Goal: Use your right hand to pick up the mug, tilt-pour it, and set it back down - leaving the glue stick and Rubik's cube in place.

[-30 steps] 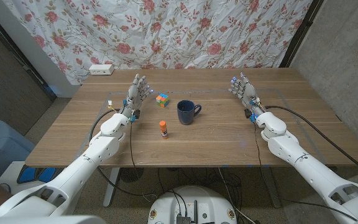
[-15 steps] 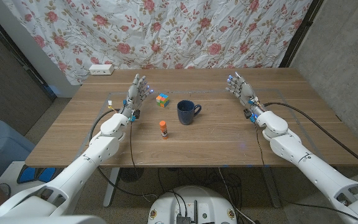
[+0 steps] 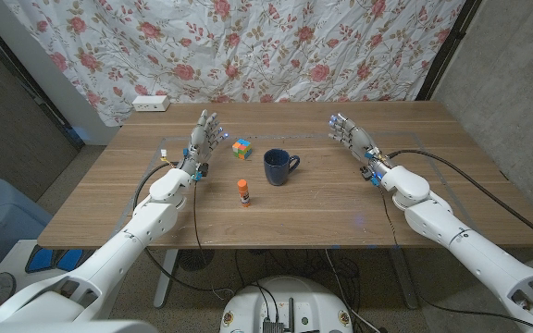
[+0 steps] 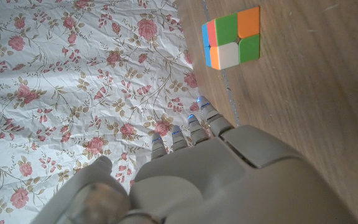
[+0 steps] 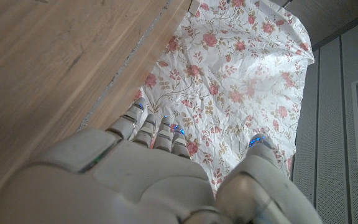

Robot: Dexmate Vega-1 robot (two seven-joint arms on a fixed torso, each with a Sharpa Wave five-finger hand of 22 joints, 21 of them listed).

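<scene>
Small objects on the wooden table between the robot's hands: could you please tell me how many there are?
3: a multicoloured Rubik's cube nearest the left hand, a dark blue mug at centre, and an orange-capped glue stick standing closer to the robot.

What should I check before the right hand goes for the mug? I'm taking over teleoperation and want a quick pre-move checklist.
1. Right hand empty, fingers apart: ok.
2. Mug upright on the table: ok.
3. Mug handle points toward the right hand's side: ok.
4. Path between right hand and mug free of objects: ok.
5. Cube and glue stick stand apart from the mug, on its far side from the right hand: ok.
6. Left hand holds nothing, away from the mug: ok.
7. Mug contents: cannot tell.
</scene>
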